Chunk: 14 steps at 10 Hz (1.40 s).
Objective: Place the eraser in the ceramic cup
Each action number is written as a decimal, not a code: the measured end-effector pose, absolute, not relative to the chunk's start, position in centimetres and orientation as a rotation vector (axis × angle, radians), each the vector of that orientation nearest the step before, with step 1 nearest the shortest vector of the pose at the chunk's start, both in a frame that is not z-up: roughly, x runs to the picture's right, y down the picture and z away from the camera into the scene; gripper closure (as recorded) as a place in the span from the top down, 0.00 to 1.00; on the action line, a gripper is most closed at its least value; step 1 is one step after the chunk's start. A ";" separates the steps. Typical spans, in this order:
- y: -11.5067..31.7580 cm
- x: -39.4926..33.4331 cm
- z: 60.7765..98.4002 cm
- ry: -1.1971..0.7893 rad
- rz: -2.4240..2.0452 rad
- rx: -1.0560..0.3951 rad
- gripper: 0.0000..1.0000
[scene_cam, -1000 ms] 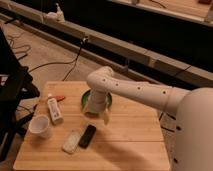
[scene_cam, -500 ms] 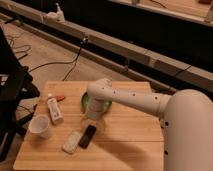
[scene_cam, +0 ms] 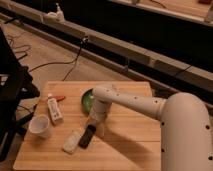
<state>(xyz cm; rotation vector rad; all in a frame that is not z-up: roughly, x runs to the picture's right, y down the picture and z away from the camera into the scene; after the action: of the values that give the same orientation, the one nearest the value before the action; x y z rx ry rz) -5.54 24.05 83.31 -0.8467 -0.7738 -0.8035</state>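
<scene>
The black eraser (scene_cam: 87, 136) lies flat on the wooden table (scene_cam: 130, 140), near the front middle. The white ceramic cup (scene_cam: 40, 126) stands upright at the table's left side, well to the left of the eraser. My gripper (scene_cam: 97, 123) hangs from the white arm, pointing down, just above and slightly right of the eraser's far end. It hides part of the table behind the eraser.
A pale whitish-grey block (scene_cam: 71, 141) lies right beside the eraser on its left. A green bowl (scene_cam: 88, 101) sits behind the gripper, partly hidden by the arm. A white bottle (scene_cam: 54, 110) and a small orange item (scene_cam: 58, 98) lie at the left.
The arm has swung left and down from over the green bowl, bringing the gripper close above the eraser. The objects on the table have not moved.
</scene>
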 end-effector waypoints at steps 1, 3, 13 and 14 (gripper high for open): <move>23.9 -5.5 83.5 -0.769 -0.806 -0.852 0.39; 23.2 -5.3 83.8 -0.744 -0.806 -0.845 0.21; 2.3 -8.5 75.1 -0.505 -0.864 -0.448 0.00; 0.8 -11.0 74.7 -0.515 -0.881 -0.416 0.00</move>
<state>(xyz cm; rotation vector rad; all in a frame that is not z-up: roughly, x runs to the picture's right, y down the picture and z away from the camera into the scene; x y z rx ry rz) -11.05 0.82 74.70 -0.4158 -0.5155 -0.8812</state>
